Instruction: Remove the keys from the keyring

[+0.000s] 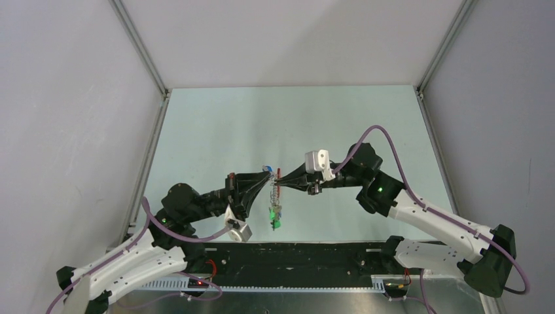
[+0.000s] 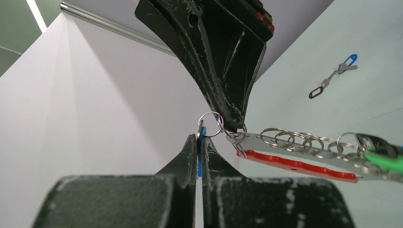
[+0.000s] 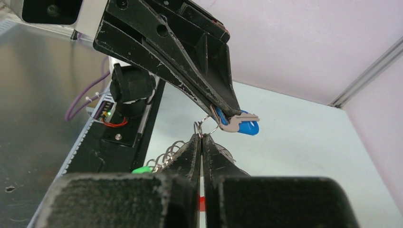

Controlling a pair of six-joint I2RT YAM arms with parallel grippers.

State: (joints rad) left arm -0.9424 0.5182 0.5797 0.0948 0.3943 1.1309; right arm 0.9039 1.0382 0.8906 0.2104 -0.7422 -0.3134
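Left hand [image 1: 266,176] — pinched tight on a blue-capped key [image 3: 242,124]. A small ring [image 2: 210,124] links it to the keyring [image 2: 294,164], dangling above the tabletop [image 1: 216,131] — right hand [image 1: 281,182] clamped closed on its upper end.

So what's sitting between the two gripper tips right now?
Only a small silver ring, clearest in the left wrist view. It links the blue-capped key pinched by the left gripper to the keyring end held by the right gripper.
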